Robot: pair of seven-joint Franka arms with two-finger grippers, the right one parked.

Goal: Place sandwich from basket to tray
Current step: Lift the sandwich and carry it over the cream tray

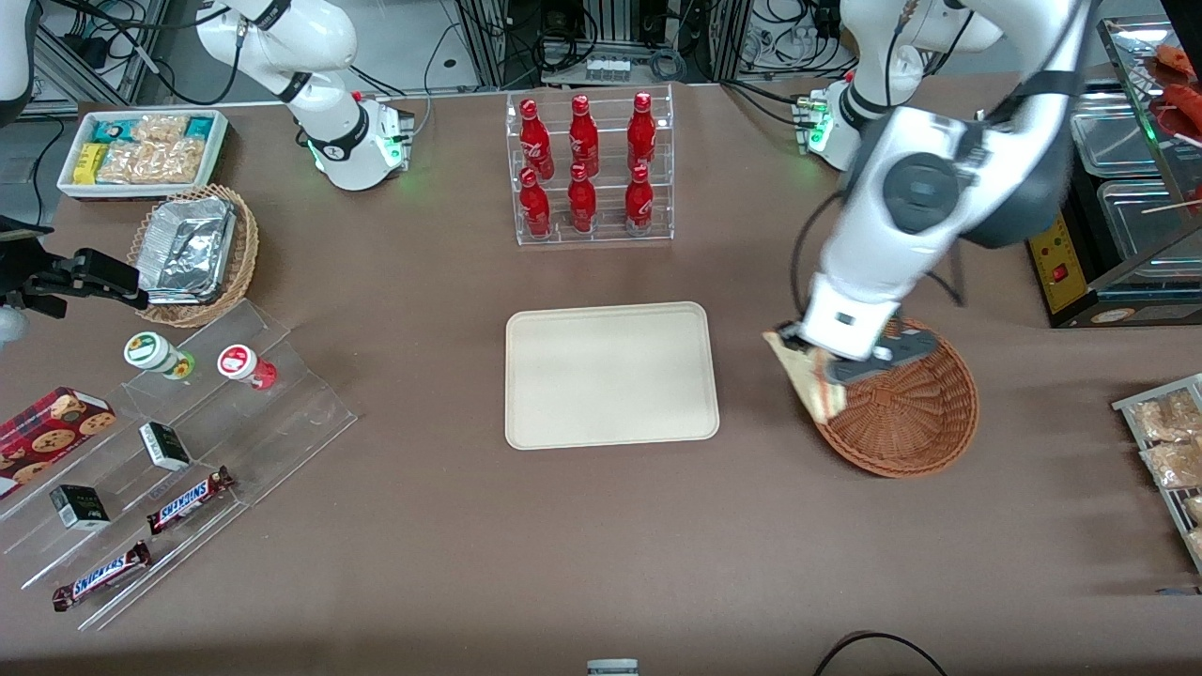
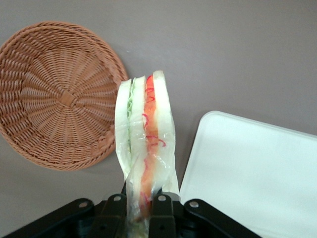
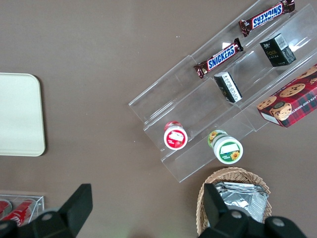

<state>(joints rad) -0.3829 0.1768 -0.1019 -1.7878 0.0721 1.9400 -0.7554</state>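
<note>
Your claw (image 2: 139,208) is clamped on the plastic-wrapped sandwich (image 2: 145,144), held above the worktop between the basket (image 2: 54,94) and the tray (image 2: 257,173). It looks light, soft and slippery, so grip gently at the wedge's end. The arm hides the fingertips in the front view.

I'm running this in a robotics lab staged as a snack shop: cable-strewn equipment racks (image 1: 601,38), clear acrylic bottle rack of red bottles (image 1: 590,169), stepped acrylic candy display (image 1: 178,469).
</note>
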